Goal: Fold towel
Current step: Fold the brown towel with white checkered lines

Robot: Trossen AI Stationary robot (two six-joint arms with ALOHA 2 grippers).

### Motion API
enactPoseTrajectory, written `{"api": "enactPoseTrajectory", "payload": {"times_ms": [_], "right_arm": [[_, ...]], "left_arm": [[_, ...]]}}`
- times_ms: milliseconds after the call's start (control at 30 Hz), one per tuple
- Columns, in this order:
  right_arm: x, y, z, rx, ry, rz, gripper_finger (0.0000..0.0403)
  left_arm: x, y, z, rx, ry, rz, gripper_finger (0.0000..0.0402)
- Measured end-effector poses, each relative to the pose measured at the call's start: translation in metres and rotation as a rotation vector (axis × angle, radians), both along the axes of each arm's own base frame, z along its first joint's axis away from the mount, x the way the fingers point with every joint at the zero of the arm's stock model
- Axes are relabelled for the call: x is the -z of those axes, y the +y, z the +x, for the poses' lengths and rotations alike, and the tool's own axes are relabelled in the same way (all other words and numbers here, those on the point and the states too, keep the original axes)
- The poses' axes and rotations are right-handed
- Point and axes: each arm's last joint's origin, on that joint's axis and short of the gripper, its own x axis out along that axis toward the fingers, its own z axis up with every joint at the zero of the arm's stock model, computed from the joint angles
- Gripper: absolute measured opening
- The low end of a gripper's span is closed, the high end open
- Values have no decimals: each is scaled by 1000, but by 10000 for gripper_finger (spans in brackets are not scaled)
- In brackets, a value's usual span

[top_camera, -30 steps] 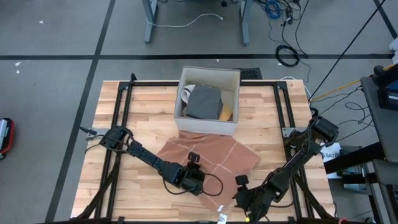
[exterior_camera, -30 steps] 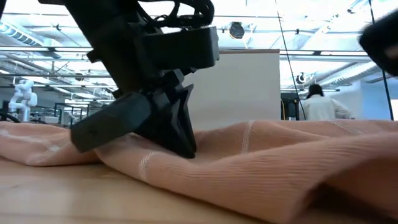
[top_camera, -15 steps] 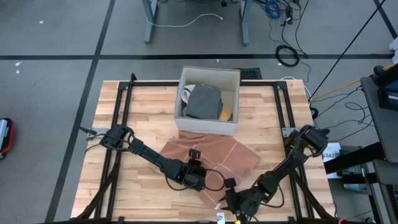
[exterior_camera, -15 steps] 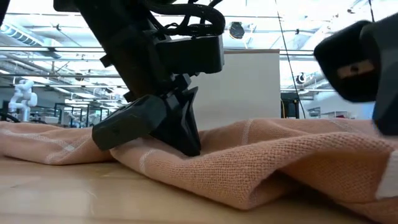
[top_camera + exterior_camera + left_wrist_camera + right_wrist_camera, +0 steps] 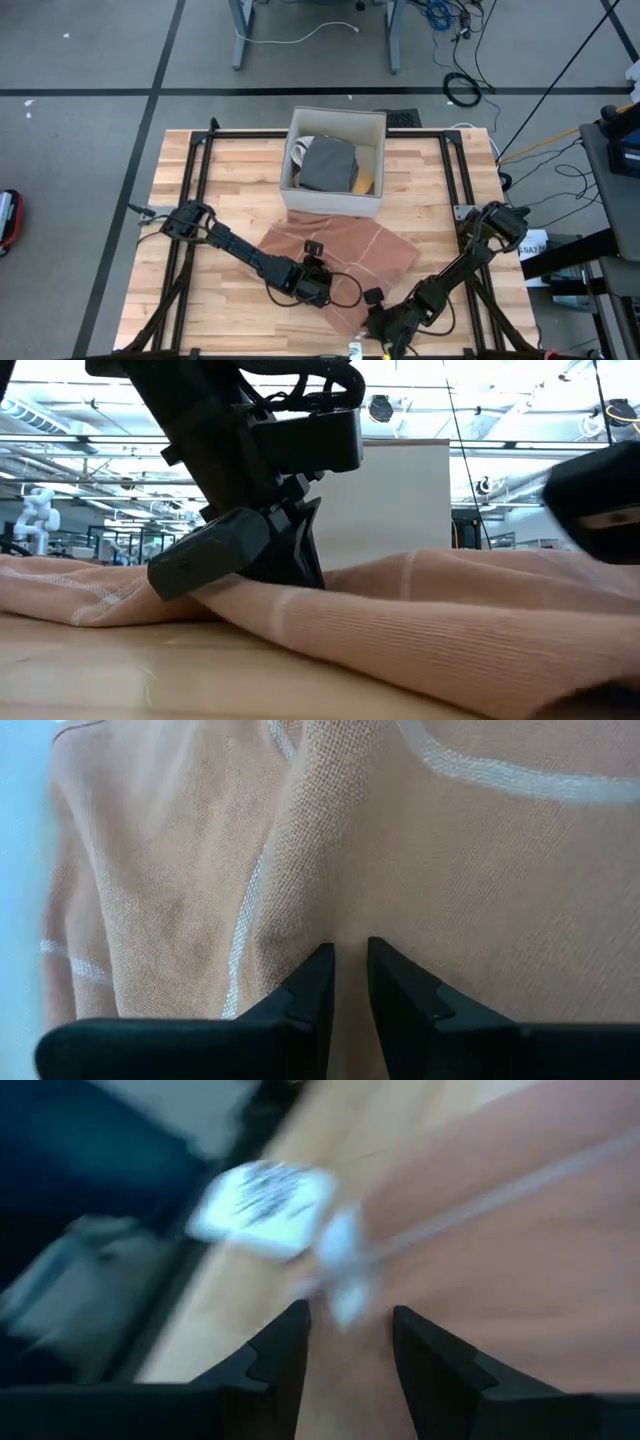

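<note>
Since a second ago: right gripper [image 5: 372, 318] has slid inward to the towel's near corner.
High view: salmon towel [image 5: 345, 252], pale-striped, rumpled below the box [image 5: 335, 205].
Low view: cloth ridged against left gripper [image 5: 300, 575].
Left wrist: fingers [image 5: 312, 982] slightly parted over the cloth.
Right wrist: fingers [image 5: 285, 1342] parted astride the hem

Towel [image 5: 345, 255], centre of the high frame: woven cloth, matt, finely ribbed, salmon with paler woven stripes. Table [image 5: 240, 175]: jointed wood planks, light, smooth, faint sheen in the low frame. Frame rails [image 5: 197, 165] at left: black metal, matt. Box [image 5: 335, 201], upper centre: pale card-like walls, matt. Left gripper [image 5: 344, 982] fingers: dark matt plastic, smooth. Grey folded cloth [image 5: 327, 164] in box: matt.
</note>
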Motion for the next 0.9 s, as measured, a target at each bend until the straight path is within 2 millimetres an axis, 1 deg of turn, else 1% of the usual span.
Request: {"api": "enactPoseTrajectory", "payload": {"times_ms": [100,200,300,400,567,700,800,900], "right_arm": [[-9,4,-6,-109,42,59,134],[-21,6,-9,-180,57,111,134],[-27,5,-11,-190,49,115,134],[-30,5,-9,-166,-7,87,134],[-24,10,-9,-166,-83,16,134],[-19,16,-8,-194,-131,11,134],[-16,18,-7,-198,-157,2,134],[-15,16,-5,-167,-194,-52,134]], "left_arm": [[0,0,0,2,1,-1,71],[0,0,0,6,5,4,71],[0,0,0,5,5,7,71],[-1,0,0,5,4,7,71],[-1,0,0,5,4,8,71],[-1,1,0,4,4,8,71],[-1,1,0,2,4,8,71],[-1,1,0,2,4,8,71]]}}
